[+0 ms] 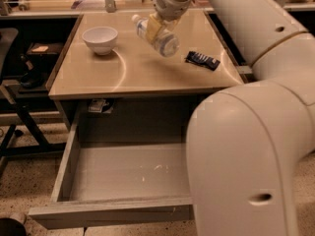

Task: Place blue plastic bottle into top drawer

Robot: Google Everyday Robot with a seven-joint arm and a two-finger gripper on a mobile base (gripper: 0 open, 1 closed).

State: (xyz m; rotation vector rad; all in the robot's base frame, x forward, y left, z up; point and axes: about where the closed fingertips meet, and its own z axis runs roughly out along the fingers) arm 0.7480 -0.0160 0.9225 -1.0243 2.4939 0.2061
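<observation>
Clear, glossy plastic with a white cap on the bottle (167,42), clamped above the desk in the yellowish, matt gripper (154,28). Smooth tan desk top (147,73), shiny, with bright arcs of reflection. Glossy white bowl (100,37). Shiny dark blue packet (202,60). Matt grey drawer (113,173), floor scuffed white. Smooth white shell on the arm (246,151).

Gripper (155,29) w/ bottle (169,44) over desk (138,77); bowl (100,38) left, packet (202,60) right, drawer (113,211) below.
</observation>
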